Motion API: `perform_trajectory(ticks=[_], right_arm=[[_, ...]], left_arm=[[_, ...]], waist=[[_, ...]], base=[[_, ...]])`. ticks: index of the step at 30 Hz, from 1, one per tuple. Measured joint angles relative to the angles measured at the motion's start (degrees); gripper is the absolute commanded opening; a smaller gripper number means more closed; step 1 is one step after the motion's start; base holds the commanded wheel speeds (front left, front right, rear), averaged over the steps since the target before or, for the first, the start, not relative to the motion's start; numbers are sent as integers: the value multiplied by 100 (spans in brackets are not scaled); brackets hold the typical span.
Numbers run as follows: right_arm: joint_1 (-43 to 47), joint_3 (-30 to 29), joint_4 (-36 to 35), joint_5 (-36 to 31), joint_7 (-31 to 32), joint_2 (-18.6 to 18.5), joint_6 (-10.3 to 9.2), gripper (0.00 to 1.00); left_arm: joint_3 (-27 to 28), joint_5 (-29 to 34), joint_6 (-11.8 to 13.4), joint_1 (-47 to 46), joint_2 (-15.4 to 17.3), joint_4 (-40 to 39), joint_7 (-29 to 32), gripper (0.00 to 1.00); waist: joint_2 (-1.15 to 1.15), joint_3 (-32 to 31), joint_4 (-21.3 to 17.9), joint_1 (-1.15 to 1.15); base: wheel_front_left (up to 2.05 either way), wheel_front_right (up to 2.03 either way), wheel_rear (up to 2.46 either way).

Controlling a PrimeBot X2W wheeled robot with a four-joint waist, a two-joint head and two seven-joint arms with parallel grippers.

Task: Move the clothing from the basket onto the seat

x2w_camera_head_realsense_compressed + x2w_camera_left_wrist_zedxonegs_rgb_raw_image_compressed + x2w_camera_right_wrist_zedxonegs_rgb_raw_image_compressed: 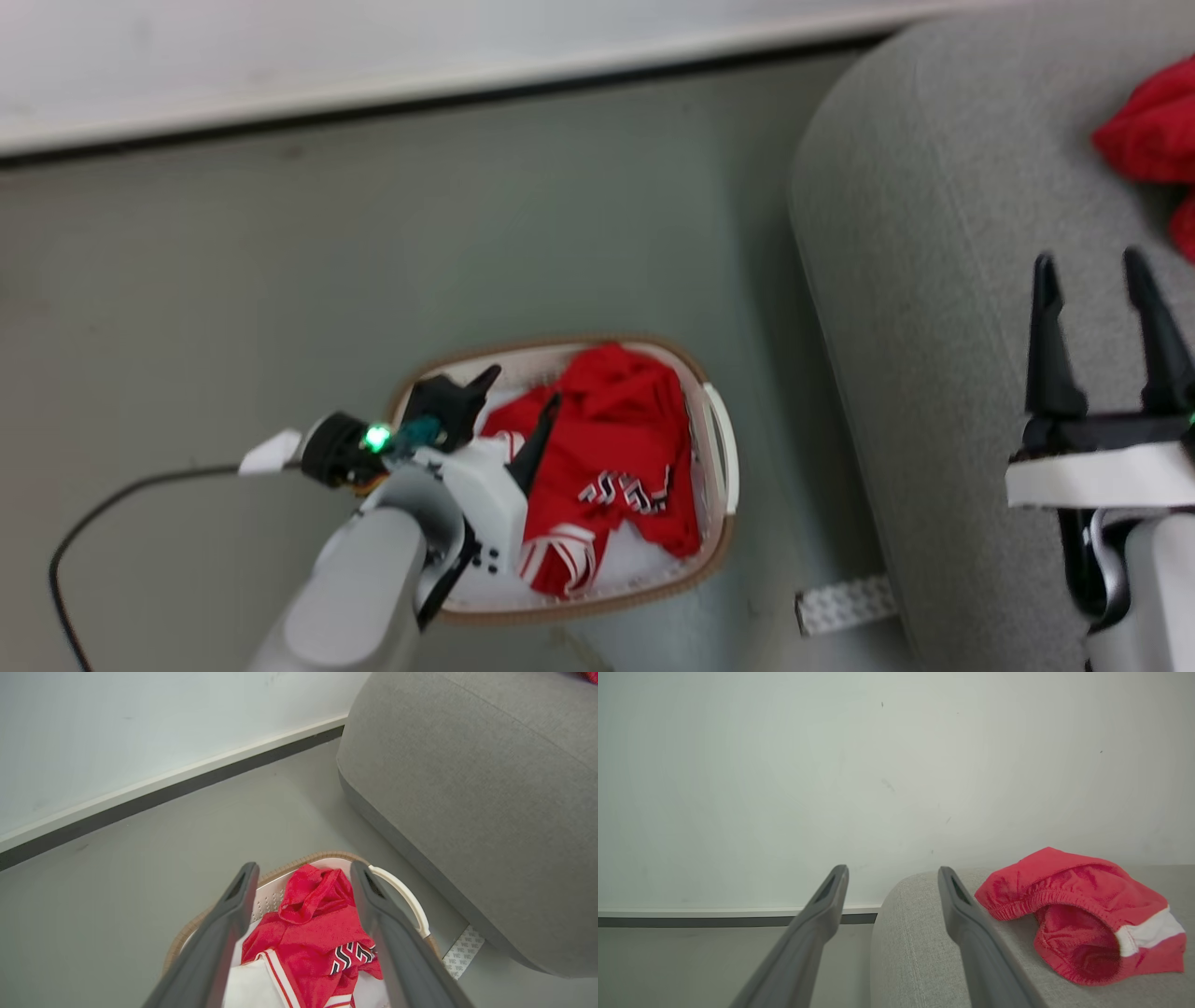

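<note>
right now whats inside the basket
A crumpled red garment with striped trim lies in the basket, along with white fabric edged in red. Whatever sits under them is covered.

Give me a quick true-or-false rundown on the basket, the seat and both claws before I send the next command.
1. Red clothing lies in the basket. True.
2. The left claw is shut on a garment. False: it is open above the basket's clothing, gripping nothing.
3. A red garment lies on the seat. True.
4. The right claw carries a garment. False: it is open and empty, over the seat.
5. The basket stands on the seat. False: it stands on the floor beside the seat.
</note>
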Motion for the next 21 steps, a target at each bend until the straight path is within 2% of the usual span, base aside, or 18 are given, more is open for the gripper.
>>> perform_trajectory(ticks=[12, 21], right_arm=[[-786, 90, -682, 253, 0, -2, 0, 100], [-950, 216, -999, 448, 0, -2, 0, 100]], left_arm=[[-594, -32, -9, -1562, 49, 1301, 314, 100], [-847, 22, 4, -2390, 244, 2242, 751, 100]], waist=[[0, 1832, -292, 1], [0, 2688, -514, 0]], base=[[0, 0, 0], [0, 0, 0]])
